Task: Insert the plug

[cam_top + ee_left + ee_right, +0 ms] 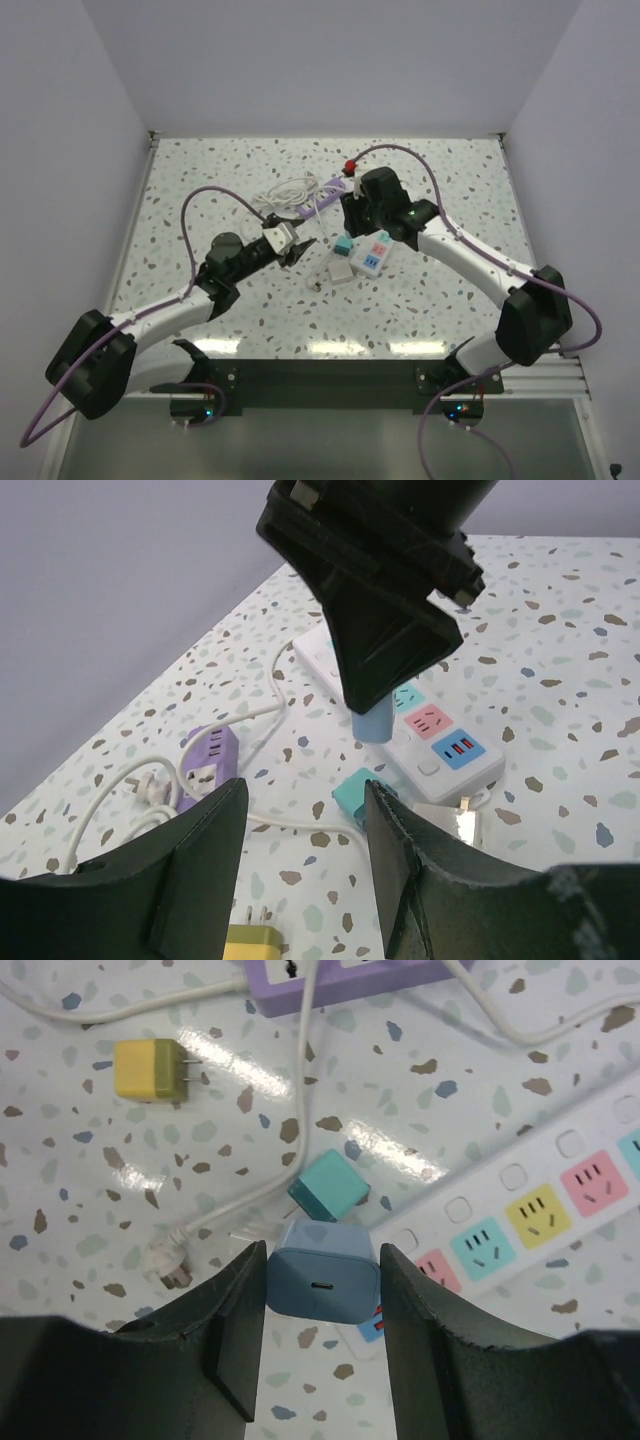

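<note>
- Fingers of the right hand [322,1260] fill the bottom of its wrist view, closed on a blue plug [322,1285] with its port end facing the camera.
- Done so far, judging from this: the blue plug is picked up, held upright and carried over the white power strip [515,1178].
- Left to do: line the prongs up with a socket and press the plug home. The prongs have not entered yet.
- From the left wrist, the blue plug [372,725] hangs from the right hand at 12 o'clock, its lower end still well above the strip.
- In the right wrist view the strip runs out from under the plug toward 2 o'clock, blue socket nearest, then pink, teal and yellow.
- Left hand [305,810] holds nothing; its fingers stand partly apart with bench, white cable and a yellow plug showing between them. It sits near the strip, at 9 o'clock from it in the top view.
- Spare pieces on the bench around the plug, as the right wrist sees them: a teal cube [330,1185] just beside it at 12 o'clock, a yellow plug [150,1068] well apart at 10 o'clock, and a purple strip [330,980] farther off at 12 o'clock, with a white cable [300,1090] trailing from that direction.
</note>
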Tool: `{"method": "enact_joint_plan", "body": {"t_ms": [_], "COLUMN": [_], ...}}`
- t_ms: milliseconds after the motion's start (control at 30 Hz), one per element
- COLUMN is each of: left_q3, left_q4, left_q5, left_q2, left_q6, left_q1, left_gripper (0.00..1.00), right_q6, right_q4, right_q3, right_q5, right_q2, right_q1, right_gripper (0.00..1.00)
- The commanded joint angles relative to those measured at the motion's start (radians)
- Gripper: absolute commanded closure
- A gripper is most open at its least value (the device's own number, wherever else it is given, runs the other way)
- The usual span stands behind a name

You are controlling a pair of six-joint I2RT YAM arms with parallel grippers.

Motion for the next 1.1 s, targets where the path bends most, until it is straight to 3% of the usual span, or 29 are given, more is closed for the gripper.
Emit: {"method": "enact_joint_plan", "body": {"t_ms": [0, 133, 400, 1067], "left_q3": [0.048, 0.056, 0.068, 0.093], "left_q4": [0.0, -0.012, -0.032, -0.07], "left_q5": [0.029, 0.041, 0.071, 0.086], "left_q2": [0.017, 0.017, 0.026, 0.058], "left_q6": [0.019, 0.023, 0.028, 0.045], "left_q1": [0.001, 0.0, 0.001, 0.0], "left_gripper": [0.44, 0.44, 0.44, 0.44], "right_q6": [-0.027, -0.086, -0.34, -0.575], "right_q4": [-0.045, -0.052, 0.014, 0.181], "right_q3": [-0.019, -0.06, -0.126, -0.276], "right_q5": [0.097, 0.107, -0.083, -0.278], "right_q2": [-0.081, -0.101, -0.105, -0.099], "right_q1": [-0.028, -0.049, -0.123, -0.194], "right_gripper": [1.0, 1.0, 1.0, 1.0]}}
